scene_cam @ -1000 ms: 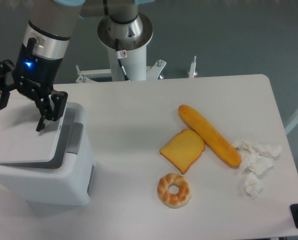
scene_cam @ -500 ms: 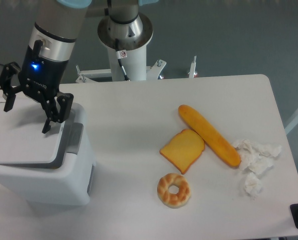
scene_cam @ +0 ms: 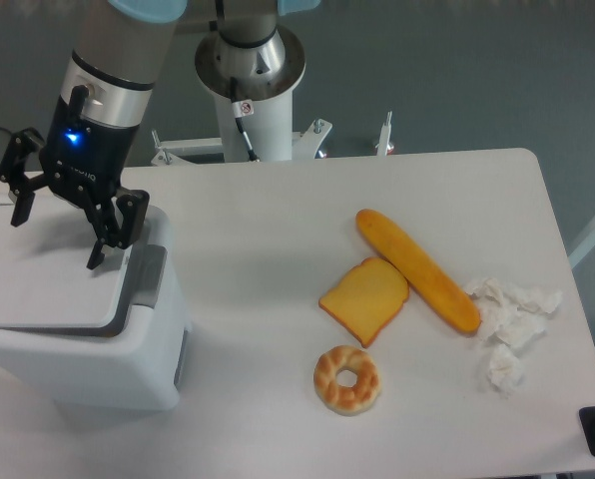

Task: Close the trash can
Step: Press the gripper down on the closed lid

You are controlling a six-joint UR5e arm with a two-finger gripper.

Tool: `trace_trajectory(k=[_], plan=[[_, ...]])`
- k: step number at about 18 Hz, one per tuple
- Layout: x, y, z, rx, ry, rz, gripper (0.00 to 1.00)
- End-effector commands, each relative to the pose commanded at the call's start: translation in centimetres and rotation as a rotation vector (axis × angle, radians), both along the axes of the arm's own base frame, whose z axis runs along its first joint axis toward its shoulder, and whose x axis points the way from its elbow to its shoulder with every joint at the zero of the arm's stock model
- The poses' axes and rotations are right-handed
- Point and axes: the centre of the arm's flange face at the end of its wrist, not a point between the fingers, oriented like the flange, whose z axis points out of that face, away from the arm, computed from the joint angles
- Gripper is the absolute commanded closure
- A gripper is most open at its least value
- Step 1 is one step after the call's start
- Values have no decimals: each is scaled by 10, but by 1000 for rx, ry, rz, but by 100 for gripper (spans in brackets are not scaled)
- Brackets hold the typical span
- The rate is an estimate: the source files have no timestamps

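A: Where does the trash can (scene_cam: 78, 339) stand?

B: At the desk's (scene_cam: 278, 230) left edge, filling the near-left corner. It is a big white box, and its flat lid (scene_cam: 48, 269) looks still slightly raised from the body, with the grey latch strip (scene_cam: 150, 277) along the lid's right side.

A: And the hand (scene_cam: 58, 232)?

B: Right above the lid, toward its far part. The two fingers are spread wide, one fingertip (scene_cam: 20, 210) over the lid's left part and the other (scene_cam: 98, 257) near the latch side. Nothing is between them. Whether the tips touch the lid I cannot tell from this one view.

A: Why spread apart, and not gripping?

B: My reading is that a lid is shut by pressing, not by grasping. Splayed fingers give two pressing points across the flat panel, so the push lands evenly and the lid does not twist on its hinge.

A: So is the job done?

B: Close to it, I would judge. The lid is not fully down, with a dark gap I can see. The latch has not caught yet.

A: Anything else on the desk?

B: A baguette (scene_cam: 417, 269), a slice of toast (scene_cam: 365, 299) touching it on its left, and a bagel (scene_cam: 347, 379) just nearer than the toast, all toward the right half. Some crumpled paper (scene_cam: 507, 319) lies by the right edge. They are well apart from the bin, so they do not hinder the arm.
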Motion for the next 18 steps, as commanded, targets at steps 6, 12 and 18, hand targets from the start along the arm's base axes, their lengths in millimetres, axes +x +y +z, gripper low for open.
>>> trace_trajectory(k=[6,12,18], plan=[[-1,2,-3,-4,-1,-4,0],[-3,3,-6,-10,-3,-1,0],[-4,2,-10,-16,-5,1,0]])
